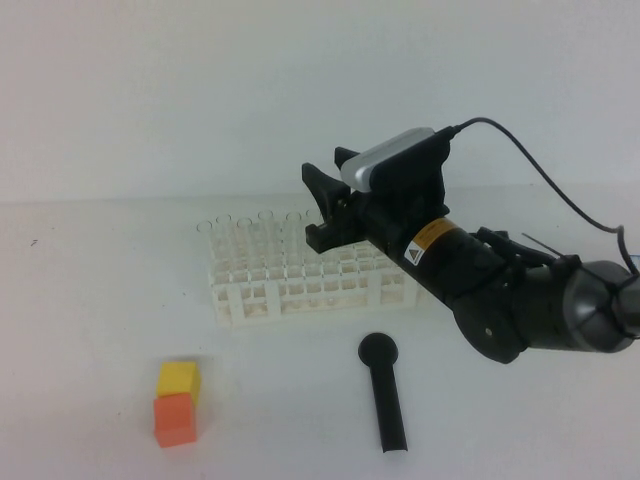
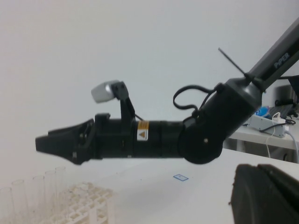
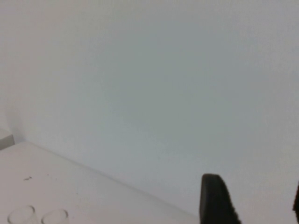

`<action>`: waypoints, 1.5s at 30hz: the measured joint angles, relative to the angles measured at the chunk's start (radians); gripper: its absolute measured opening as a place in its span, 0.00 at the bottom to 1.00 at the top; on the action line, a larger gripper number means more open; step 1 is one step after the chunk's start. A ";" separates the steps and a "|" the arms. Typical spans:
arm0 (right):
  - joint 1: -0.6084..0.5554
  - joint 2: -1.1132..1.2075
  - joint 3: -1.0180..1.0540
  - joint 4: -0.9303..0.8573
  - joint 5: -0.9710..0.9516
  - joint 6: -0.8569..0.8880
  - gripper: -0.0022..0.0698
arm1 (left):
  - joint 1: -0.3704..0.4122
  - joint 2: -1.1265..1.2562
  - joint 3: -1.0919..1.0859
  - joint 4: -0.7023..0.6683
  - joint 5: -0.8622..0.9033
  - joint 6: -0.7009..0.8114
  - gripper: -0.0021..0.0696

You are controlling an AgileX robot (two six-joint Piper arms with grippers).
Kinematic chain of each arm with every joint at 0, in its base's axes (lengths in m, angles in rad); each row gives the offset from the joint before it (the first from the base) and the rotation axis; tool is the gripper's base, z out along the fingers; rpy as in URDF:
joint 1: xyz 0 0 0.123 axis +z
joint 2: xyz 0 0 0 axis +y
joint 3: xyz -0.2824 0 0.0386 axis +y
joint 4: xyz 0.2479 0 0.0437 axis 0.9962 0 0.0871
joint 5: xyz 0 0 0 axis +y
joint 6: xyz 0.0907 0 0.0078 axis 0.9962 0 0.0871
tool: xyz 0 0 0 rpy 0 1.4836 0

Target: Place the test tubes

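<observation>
Clear glass test tubes are standing upright in a white plastic grid rack. The black right gripper is hovering over the middle of the rack's rear edge, jaws apart and empty; dipping carelessly risks toppling tubes. Only the left wrist view is showing the left gripper, a dark shape apart from the rack, whose grip I cannot tell.

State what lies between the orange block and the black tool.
Only bare table, in the high view. The right gripper hangs open above the test tube rack; the left gripper shows only at its own wrist view's edge.
</observation>
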 joint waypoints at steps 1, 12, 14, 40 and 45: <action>0.000 -0.013 0.000 -0.008 0.002 -0.001 0.52 | 0.000 0.000 0.000 0.000 0.000 0.000 0.03; 0.000 -0.228 0.000 -0.056 0.336 -0.076 0.25 | 0.000 0.000 0.000 0.000 0.000 0.000 0.03; 0.000 -0.278 0.000 -0.058 0.424 -0.114 0.12 | 0.000 0.000 0.000 0.000 0.000 0.000 0.03; 0.000 -0.851 0.067 -0.058 1.017 -0.401 0.03 | 0.000 0.000 0.000 0.000 0.000 0.000 0.03; 0.000 -0.851 0.069 -0.058 0.962 -0.401 0.03 | 0.000 0.000 0.000 0.000 0.000 0.000 0.03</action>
